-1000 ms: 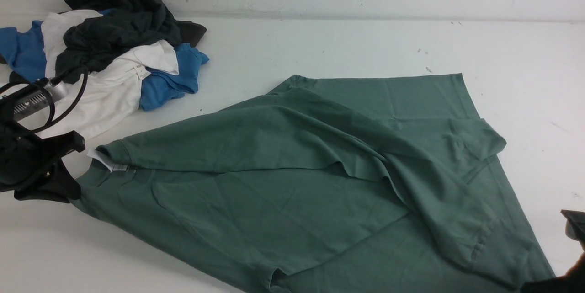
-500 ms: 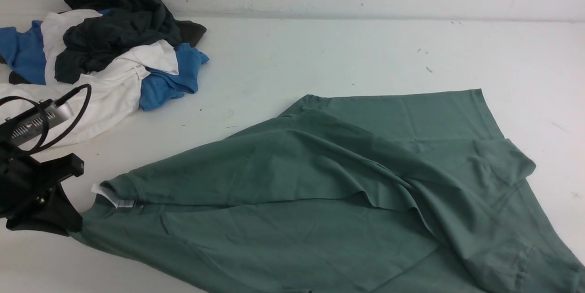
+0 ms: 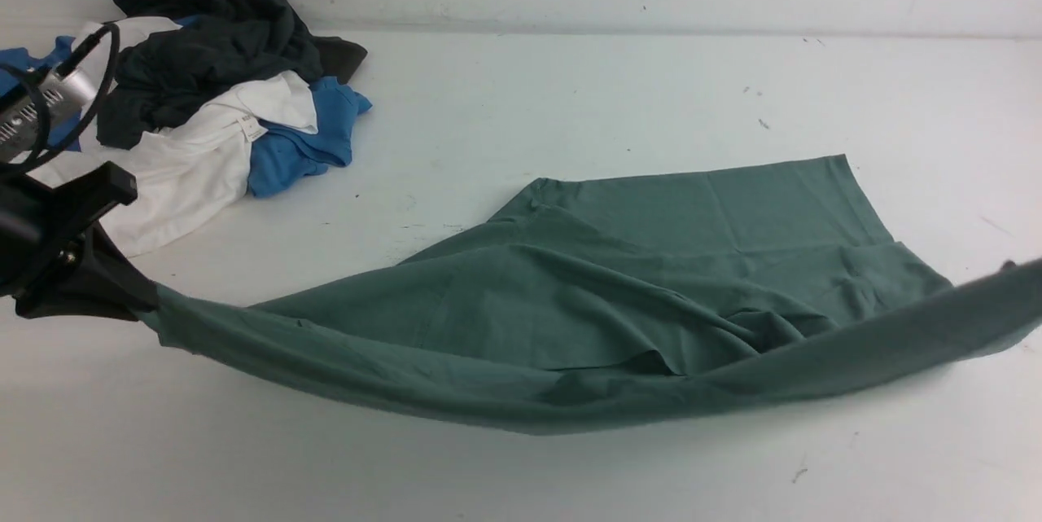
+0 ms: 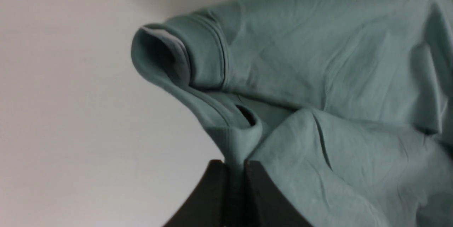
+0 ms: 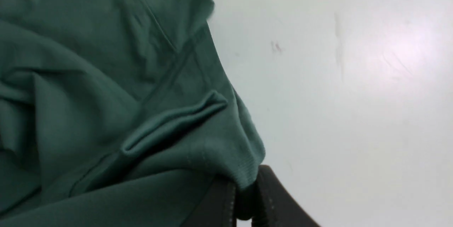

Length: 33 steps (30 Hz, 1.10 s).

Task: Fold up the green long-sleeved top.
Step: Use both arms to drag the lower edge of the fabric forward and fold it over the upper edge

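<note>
Left pincer (image 4: 234,166) and right pincer (image 5: 244,188) are pinching ribbed edges of the top (image 3: 619,294); soft, light, it is sagging between them.

Plain sage-green top (image 3: 692,212) — charcoal, white, blue garments (image 3: 203,66).

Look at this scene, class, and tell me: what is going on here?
A two-armed robot is handling the green long-sleeved top. Its left tool is shut on a ribbed edge at one end, its right tool on a ribbed edge at the other. The top's near side hangs stretched between them, sagging in the middle, while the far part lies on the white table. A pile of other clothes sits at the far left.
</note>
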Each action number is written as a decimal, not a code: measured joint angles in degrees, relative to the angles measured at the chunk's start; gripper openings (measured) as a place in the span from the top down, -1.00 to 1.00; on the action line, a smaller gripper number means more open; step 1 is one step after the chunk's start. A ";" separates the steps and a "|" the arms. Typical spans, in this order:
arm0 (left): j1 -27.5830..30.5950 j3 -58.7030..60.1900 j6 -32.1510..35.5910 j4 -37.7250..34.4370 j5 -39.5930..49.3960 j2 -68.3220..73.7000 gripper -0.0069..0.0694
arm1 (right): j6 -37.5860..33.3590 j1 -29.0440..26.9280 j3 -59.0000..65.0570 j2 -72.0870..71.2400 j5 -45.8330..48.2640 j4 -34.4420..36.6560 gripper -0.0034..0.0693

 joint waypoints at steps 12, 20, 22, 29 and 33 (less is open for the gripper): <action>0.00 -5.91 -6.14 -0.13 -5.01 8.34 0.75 | -2.85 0.06 -37.18 31.68 0.70 2.83 0.82; -0.05 -5.91 -10.43 -4.30 -15.81 12.93 0.74 | -3.03 0.06 -57.63 50.17 -1.91 3.69 0.82; -0.47 -5.96 -9.96 -4.92 -17.36 14.14 0.74 | -3.03 0.06 -59.68 53.83 -4.40 3.88 0.82; -3.49 -5.96 -5.53 -4.68 -22.57 16.57 0.45 | -3.11 0.10 -60.82 61.68 -9.84 3.03 0.48; -4.01 -6.36 -3.67 -4.58 -23.97 16.71 0.13 | -3.73 0.10 -60.88 61.81 -8.64 1.48 0.10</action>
